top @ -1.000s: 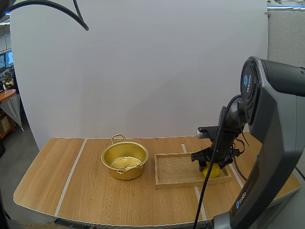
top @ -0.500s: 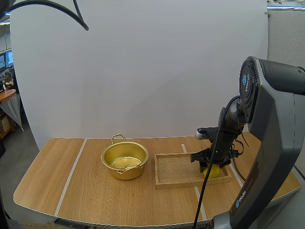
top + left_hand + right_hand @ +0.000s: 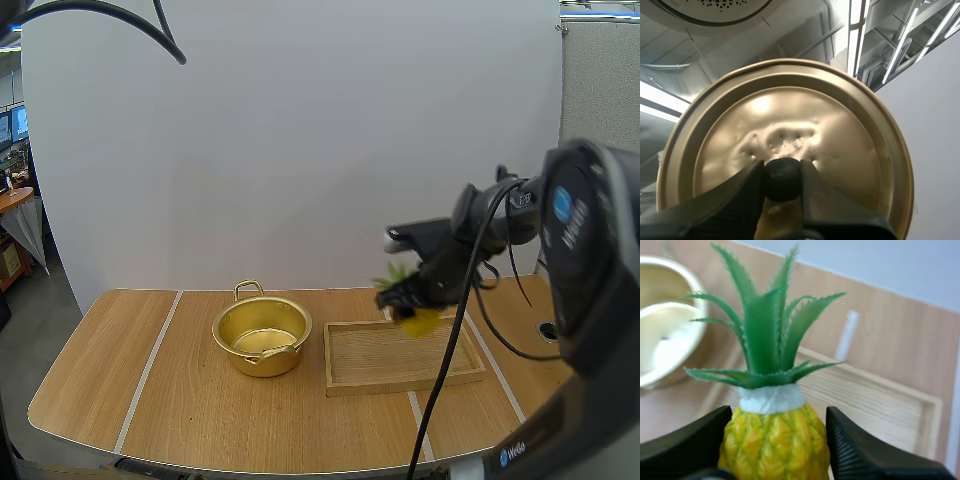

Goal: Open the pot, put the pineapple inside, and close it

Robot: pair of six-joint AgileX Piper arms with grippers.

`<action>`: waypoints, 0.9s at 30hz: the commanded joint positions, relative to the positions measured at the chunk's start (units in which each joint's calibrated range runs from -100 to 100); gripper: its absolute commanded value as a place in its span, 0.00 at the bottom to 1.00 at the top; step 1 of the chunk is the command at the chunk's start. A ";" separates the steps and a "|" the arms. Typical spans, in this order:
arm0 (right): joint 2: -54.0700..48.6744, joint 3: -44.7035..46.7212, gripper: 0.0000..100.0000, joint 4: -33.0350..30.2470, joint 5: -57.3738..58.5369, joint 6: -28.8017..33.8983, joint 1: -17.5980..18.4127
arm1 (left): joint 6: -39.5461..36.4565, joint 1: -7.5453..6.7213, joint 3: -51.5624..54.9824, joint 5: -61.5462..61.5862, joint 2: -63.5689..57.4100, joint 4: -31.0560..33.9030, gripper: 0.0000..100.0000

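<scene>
Seen from the high view, the open pot sits on the table just left of the wooden tray. The right gripper hangs in the air over the tray's far side with the pineapple in it, clear of the wood and apart from the pot. The right wrist view gives the detail that angle is too far off to tell: the two black fingers press the yellow body from either side. The green leaves stand out beyond the tips, over the tray's edge nearest the pot (its pale gold rim sits just past the leaves). The left wrist view shows the lid, held up with its top face toward the camera. The left gripper is clamped on the lid's round black knob, one finger on each side of it.
</scene>
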 commanded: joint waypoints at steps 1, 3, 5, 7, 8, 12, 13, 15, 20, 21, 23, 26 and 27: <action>-13.08 -5.28 0.00 3.16 8.81 1.60 11.30 | 0.07 -0.20 -0.41 -1.91 -0.42 0.22 0.00; -13.72 -6.65 0.00 3.16 9.95 3.56 13.86 | 0.07 -0.20 -0.41 -1.91 -0.42 0.22 0.00; -13.72 -7.79 0.00 3.16 9.95 4.93 16.39 | 0.07 -0.20 -0.41 -1.91 -0.42 0.22 0.00; -13.58 -8.44 0.00 3.16 9.95 5.56 18.15 | 0.07 -0.20 -0.41 -1.91 -0.42 0.22 0.00; -13.49 -9.46 0.00 3.16 9.95 5.93 20.07 | 0.07 -0.20 -0.41 -1.91 -0.42 0.22 0.00; -10.34 -14.08 0.00 1.37 9.96 10.33 25.39 | 0.07 -0.20 -0.41 -1.91 -0.42 0.22 0.00; -9.16 -14.98 0.00 0.80 9.96 11.01 26.14 | 0.07 -0.20 -0.41 -1.91 -0.42 0.22 0.00; -6.92 -16.71 0.00 0.25 10.14 11.53 27.32 | 0.07 -0.20 -0.41 -1.91 -0.42 0.22 0.00; -0.97 -20.16 0.00 -2.81 9.97 14.60 28.66 | 0.07 -0.20 -0.41 -1.91 -0.42 0.22 0.00; 0.12 -20.97 0.00 -3.08 9.97 14.60 28.66 | 0.07 -0.20 -0.41 -1.91 -0.42 0.22 0.00; 2.12 -22.13 0.00 -3.85 9.78 14.68 28.66 | 0.07 -0.20 -0.41 -1.91 -0.42 0.22 0.00; 5.42 -23.44 0.00 -5.82 9.08 15.93 28.66 | 0.07 -0.20 -0.41 -1.91 -0.42 0.22 0.00; 6.31 -23.63 0.00 -6.64 8.70 16.58 28.66 | 0.07 -0.20 -0.41 -1.91 -0.42 0.22 0.00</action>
